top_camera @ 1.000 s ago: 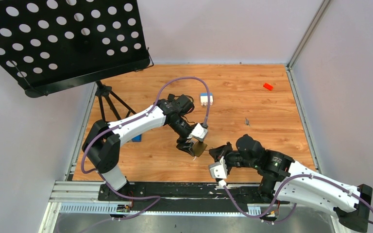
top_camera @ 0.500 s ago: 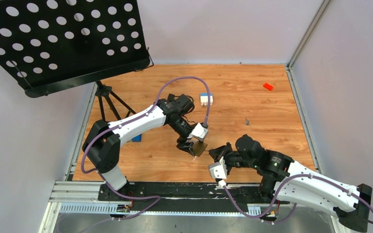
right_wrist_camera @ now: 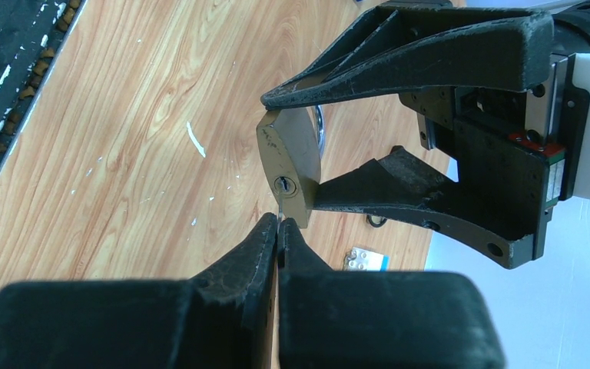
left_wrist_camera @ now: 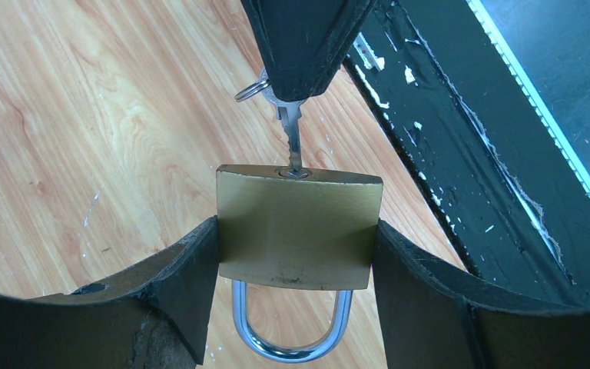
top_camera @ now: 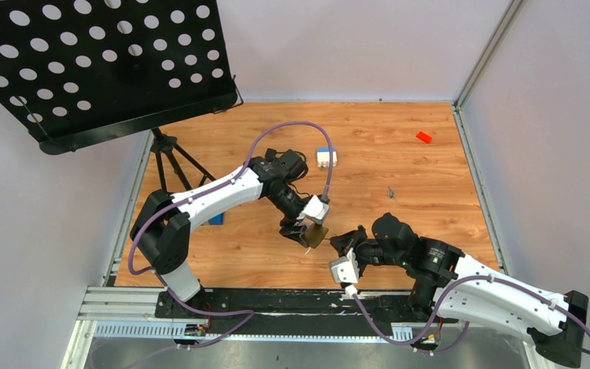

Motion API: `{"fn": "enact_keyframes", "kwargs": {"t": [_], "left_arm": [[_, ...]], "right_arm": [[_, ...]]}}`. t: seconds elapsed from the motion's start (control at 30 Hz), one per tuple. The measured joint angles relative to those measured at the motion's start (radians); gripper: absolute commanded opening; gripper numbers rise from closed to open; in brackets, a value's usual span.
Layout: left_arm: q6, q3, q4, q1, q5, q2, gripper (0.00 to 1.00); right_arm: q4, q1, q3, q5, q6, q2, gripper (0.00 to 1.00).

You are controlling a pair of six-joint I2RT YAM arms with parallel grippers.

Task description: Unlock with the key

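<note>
The right fingers point(right_wrist_camera: 240, 257), on an arm stretched leftward low over the near tabletop point(top_camera: 399, 154), pinch the key point(left_wrist_camera: 293, 142) shut, its tip at the brass padlock's point(left_wrist_camera: 296, 227) keyhole. Just beyond, the left fingers point(left_wrist_camera: 184, 300) clamp the padlock's sides, with the left arm reaching in from the left.

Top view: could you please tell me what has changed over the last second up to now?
Nothing has visibly changed. The left hand still clamps the brass padlock by its sides. The right hand still pinches the key, whose tip sits at the keyhole. Both arms hold the same pose.
</note>
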Motion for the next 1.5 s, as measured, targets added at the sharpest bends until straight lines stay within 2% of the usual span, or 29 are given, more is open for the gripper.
{"fn": "enact_keyframes", "kwargs": {"t": [0.9, 1.5], "left_arm": [[0.000, 0.001, -0.007, -0.005, 0.000, 0.000, 0.00], [-0.018, 0.001, -0.003, -0.005, -0.026, 0.004, 0.00]], "right_arm": [[0.015, 0.012, -0.002, 0.008, -0.001, 0.006, 0.00], [0.039, 0.054, -0.020, 0.079, -0.027, 0.021, 0.00]]}}
